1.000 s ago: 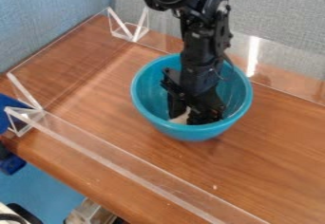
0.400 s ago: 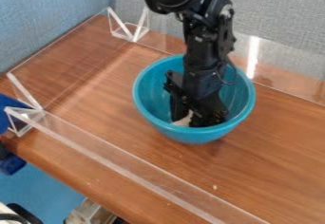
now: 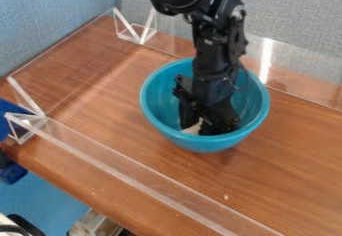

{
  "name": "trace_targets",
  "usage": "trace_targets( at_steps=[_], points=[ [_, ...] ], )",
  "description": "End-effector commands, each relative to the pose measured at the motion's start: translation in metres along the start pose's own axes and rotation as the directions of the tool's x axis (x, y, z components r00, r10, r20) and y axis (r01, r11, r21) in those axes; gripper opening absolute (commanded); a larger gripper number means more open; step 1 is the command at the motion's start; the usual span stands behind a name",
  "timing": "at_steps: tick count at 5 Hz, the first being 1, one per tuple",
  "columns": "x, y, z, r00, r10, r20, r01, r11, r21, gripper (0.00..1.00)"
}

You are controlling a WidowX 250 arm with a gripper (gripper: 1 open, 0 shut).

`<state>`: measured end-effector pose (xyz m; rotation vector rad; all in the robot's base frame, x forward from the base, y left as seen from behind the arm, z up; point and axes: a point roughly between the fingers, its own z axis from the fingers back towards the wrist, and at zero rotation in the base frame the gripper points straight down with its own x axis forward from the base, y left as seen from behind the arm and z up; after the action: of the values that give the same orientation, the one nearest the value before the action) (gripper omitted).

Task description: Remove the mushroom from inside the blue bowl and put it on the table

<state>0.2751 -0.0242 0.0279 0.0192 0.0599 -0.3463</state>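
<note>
The blue bowl (image 3: 155, 92) sits on the wooden table (image 3: 94, 80), right of centre. My black gripper (image 3: 201, 122) reaches straight down into it, fingertips near the bowl's floor. Between the fingers a small cream-white bit of the mushroom (image 3: 190, 127) shows; its cap is hidden by the fingers. The jaws stand narrow, closed against that cream piece. The arm covers much of the bowl's inside.
A low clear acrylic strip (image 3: 120, 170) runs along the near edge of the table, and another along the back right (image 3: 287, 65). Triangular brackets stand at the back (image 3: 130, 25) and at the left (image 3: 24, 125). Bare wood lies left of the bowl.
The bowl has shifted slightly to the right. The gripper stays down inside it, hardly moved, with its jaws unchanged.
</note>
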Motion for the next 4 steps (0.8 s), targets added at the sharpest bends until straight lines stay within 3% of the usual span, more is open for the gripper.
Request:
trace_targets(
  at_steps=[1,4],
  points=[
    [0.004,-0.004,0.013,0.999,-0.033,0.043,0.033,0.999,0.011,0.00],
    [0.002,0.006,0.030,0.998,-0.030,0.063,0.029,0.999,0.027,0.00]
  ],
)
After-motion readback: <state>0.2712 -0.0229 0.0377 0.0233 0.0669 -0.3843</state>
